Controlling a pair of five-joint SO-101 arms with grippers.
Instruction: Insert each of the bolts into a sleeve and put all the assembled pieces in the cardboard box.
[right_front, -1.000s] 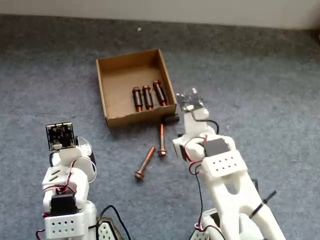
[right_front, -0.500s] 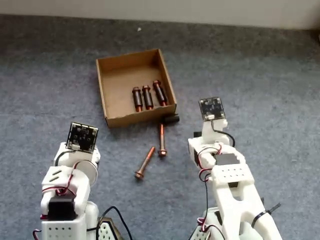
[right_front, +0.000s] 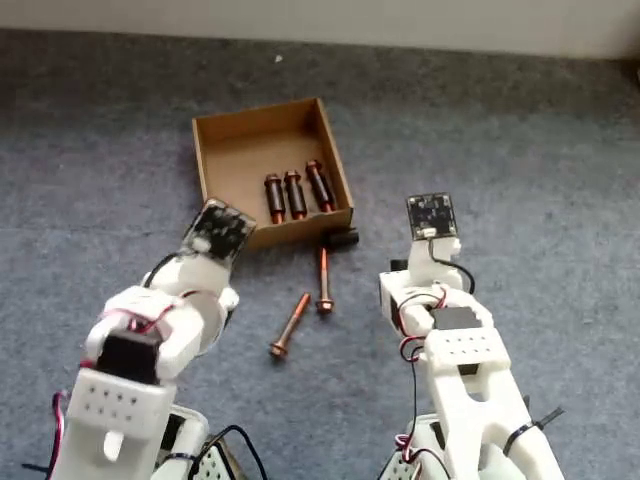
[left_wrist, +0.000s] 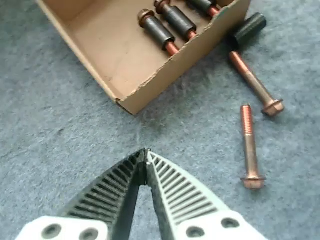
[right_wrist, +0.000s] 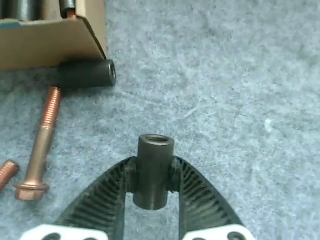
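Pinching the short black cylindrical sleeve (right_wrist: 152, 172) in my right fingers (right_wrist: 112, 192), I reckon my pressed-together left fingers (left_wrist: 167, 185) should open and grab a long copper-coloured bolt (left_wrist: 248, 145) lying near the brown cardboard box (left_wrist: 165, 75), gripping by its head and keeping it straight.

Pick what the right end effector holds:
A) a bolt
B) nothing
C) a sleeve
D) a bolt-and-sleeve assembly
C: in the right wrist view the right end effector is shut on a bare black sleeve, whose hollow end shows open.
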